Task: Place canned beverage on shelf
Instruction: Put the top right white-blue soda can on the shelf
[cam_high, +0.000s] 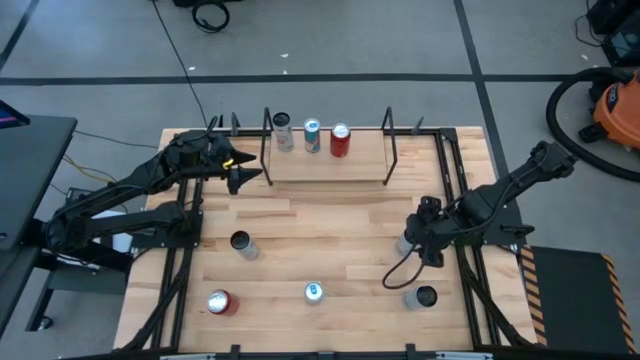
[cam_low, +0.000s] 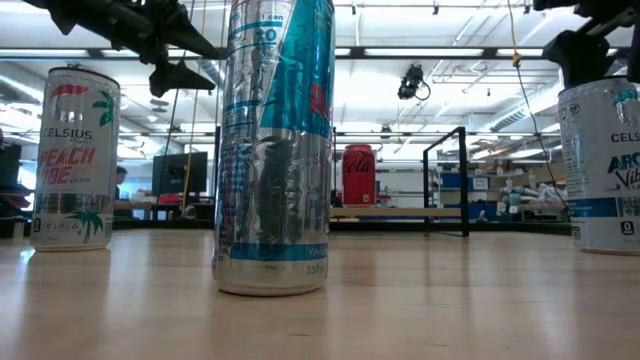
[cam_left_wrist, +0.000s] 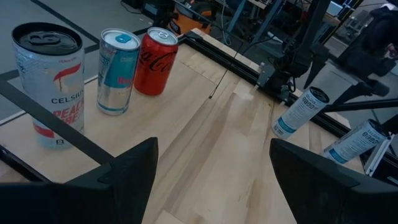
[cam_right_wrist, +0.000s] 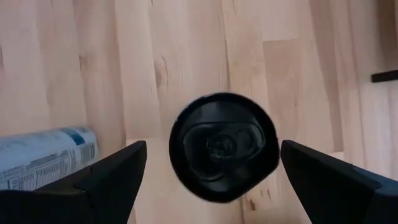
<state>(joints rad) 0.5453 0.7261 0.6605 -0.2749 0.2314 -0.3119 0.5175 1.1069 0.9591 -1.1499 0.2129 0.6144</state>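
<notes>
Pale wooden surface (cam_high: 330, 225) of glued planks, framed by black rails. Around it a grey floor with dark lines; an orange vacuum cleaner (cam_high: 612, 108) off the far right corner and a black desk (cam_high: 30, 150) at the left. In the low view, a big room behind with ceiling lights and racks.

At the far edge of the surface, the shelf (cam_high: 330, 168): a light board between two thin black end frames. From its left end to just past the middle, three cans upright in a row: a white peach can (cam_high: 283, 131), a blue and silver can (cam_high: 312, 135) and a red cola can (cam_high: 340, 140). The right third of the board bare.

Five more cans off the shelf, on the surface. Left of the middle, a black-topped can (cam_high: 241, 243). Along the near edge, a red and white can (cam_high: 220, 301), a slim blue-topped can (cam_high: 313, 292) and a dark-topped white can (cam_high: 424, 297). Just beside the right arm, one more white can (cam_high: 405, 243).

Left jaws near the left end frame of the shelf, spread wide, holding nothing. Right jaws at the right side of the surface, also wide open, pointed down at the white can beside the right arm, which shows between the two fingers; not closed on it.
</notes>
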